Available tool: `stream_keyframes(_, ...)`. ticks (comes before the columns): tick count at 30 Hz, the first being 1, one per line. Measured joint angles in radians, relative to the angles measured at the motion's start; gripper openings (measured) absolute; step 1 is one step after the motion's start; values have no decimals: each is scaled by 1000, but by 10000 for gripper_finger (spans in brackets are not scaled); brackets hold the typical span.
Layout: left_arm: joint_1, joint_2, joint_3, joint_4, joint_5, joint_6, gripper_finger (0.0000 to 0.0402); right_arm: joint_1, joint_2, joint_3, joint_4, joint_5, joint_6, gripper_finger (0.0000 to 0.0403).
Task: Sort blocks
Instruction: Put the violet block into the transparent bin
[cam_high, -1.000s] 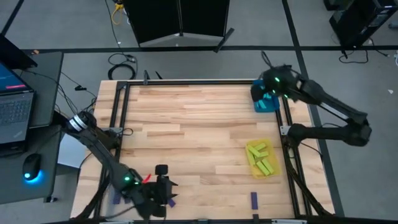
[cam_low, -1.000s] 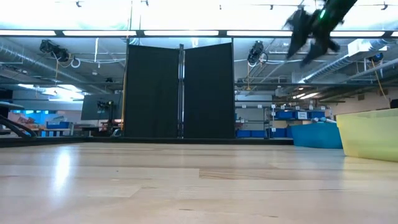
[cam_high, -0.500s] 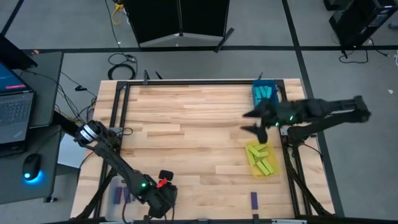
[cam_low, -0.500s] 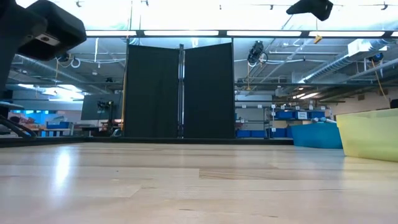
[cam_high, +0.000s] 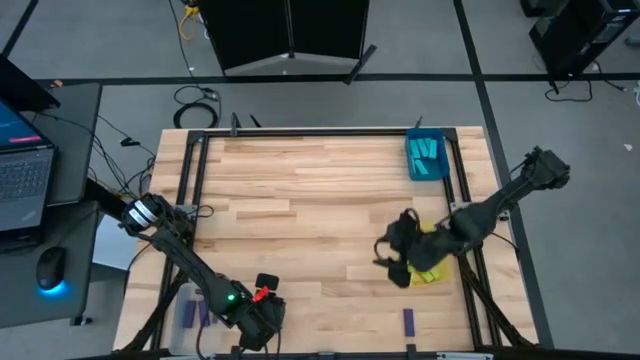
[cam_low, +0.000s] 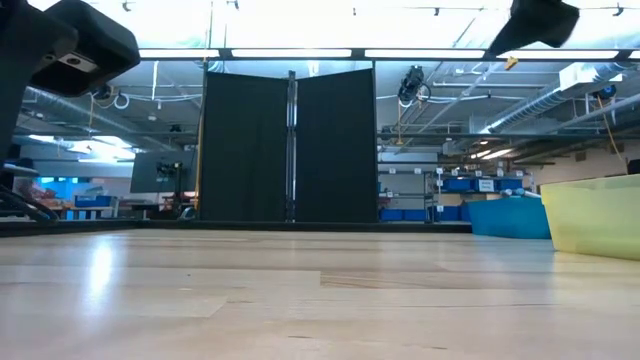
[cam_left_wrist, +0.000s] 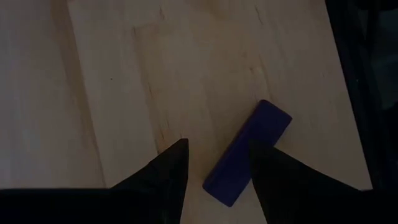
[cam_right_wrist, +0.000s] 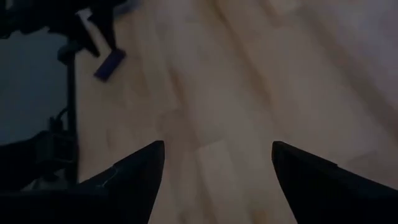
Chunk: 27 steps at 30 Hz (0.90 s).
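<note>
A purple block (cam_left_wrist: 247, 152) lies flat on the wood by the table's near edge. My left gripper (cam_left_wrist: 217, 146) points steeply down over it, open, with the block's nearer end between the fingers, close to one finger (cam_left_wrist: 264, 171). I cannot tell whether that finger touches it. In the high view the gripper (cam_high: 258, 318) hides this block. My right gripper (cam_high: 392, 256) hangs open above the table at the left side of the yellow tray (cam_high: 432, 268), nothing between its fingers (cam_right_wrist: 214, 149). Another purple block (cam_high: 408, 320) lies near the near edge.
The yellow tray holds yellow-green blocks (cam_high: 428, 272). A blue tray (cam_high: 427, 160) with cyan blocks stands at the far right. More purple blocks (cam_high: 190, 310) lie at the near left beside my left arm. A black frame (cam_high: 300, 132) rims the table.
My right gripper has swung from above the blue tray toward the near edge and somewhat leftward, sinking and turning, and now hangs by the yellow tray. My left gripper sank toward the table and tipped further down early on, then kept still.
</note>
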<state>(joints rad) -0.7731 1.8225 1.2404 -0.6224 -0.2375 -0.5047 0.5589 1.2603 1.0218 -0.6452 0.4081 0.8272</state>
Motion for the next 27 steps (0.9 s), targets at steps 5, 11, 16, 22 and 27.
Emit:
stream_keyframes(5, 0, 0, 0, 0, 0, 1, 173, 68, 87, 0, 74, 12, 66, 305)
stream_keyframes(11, -17, 29, 0, 7, 18, 60, 173, 99, 144, 0, 156, 20, 95, 302)
stream_keyframes(16, -21, 50, -1, 14, 28, 77, 185, 109, 143, 0, 201, 48, 97, 301)
stream_keyframes(22, -22, 50, -1, 32, 35, 110, 226, 109, 140, 0, 218, 57, 97, 299)
stream_keyframes(27, -24, 74, -1, 46, 60, 127, 255, 113, 142, 0, 234, 68, 97, 298)
